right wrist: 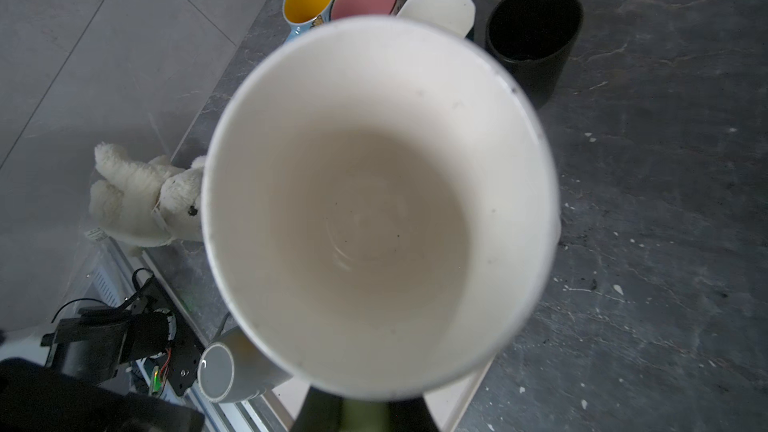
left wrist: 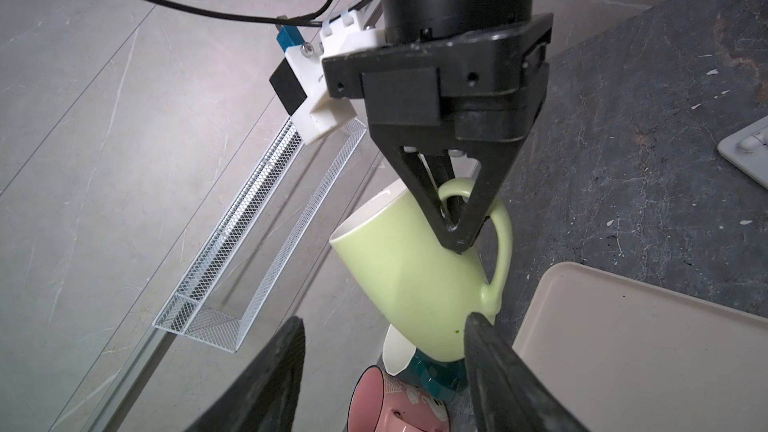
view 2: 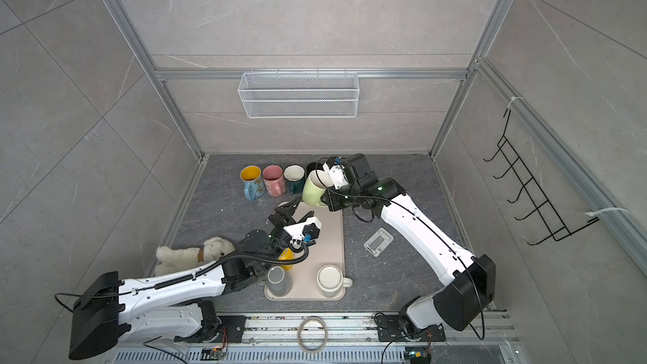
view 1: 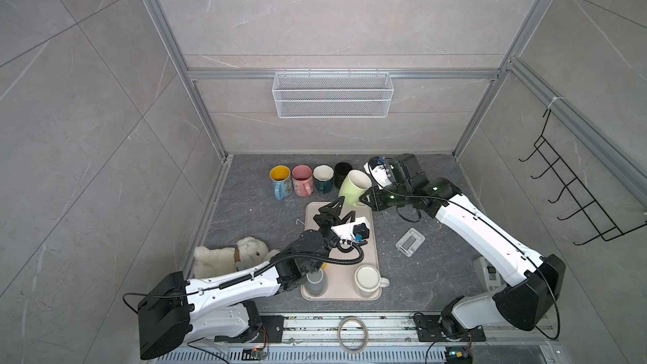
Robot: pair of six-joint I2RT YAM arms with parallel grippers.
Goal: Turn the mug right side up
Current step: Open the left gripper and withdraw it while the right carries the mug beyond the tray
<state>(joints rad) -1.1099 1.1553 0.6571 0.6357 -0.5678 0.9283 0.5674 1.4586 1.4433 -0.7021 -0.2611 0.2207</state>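
The light green mug point(view 1: 353, 187) point(view 2: 317, 189) hangs tilted above the far end of the beige tray point(view 1: 367, 239), its white mouth facing up and to the right. My right gripper point(view 1: 364, 199) point(view 2: 325, 201) is shut on the mug's handle, as the left wrist view shows point(left wrist: 457, 238). In the right wrist view the mug's inside point(right wrist: 374, 201) fills the middle. My left gripper point(view 1: 338, 210) point(view 2: 297, 210) point(left wrist: 384, 320) stands open just below the mug's base. One of its fingers point(left wrist: 486, 347) is close to the base, and nothing lies between the jaws.
Along the back stand a yellow-lined blue mug point(view 1: 280, 176), a pink mug point(view 1: 301, 178), a teal mug point(view 1: 322, 176) and a black cup point(view 1: 342, 171). A grey mug point(view 1: 315, 280) and a white mug point(view 1: 367, 280) stand on the tray's near end. A plush toy point(view 1: 227, 255) lies left, a small white holder point(view 1: 410, 241) right.
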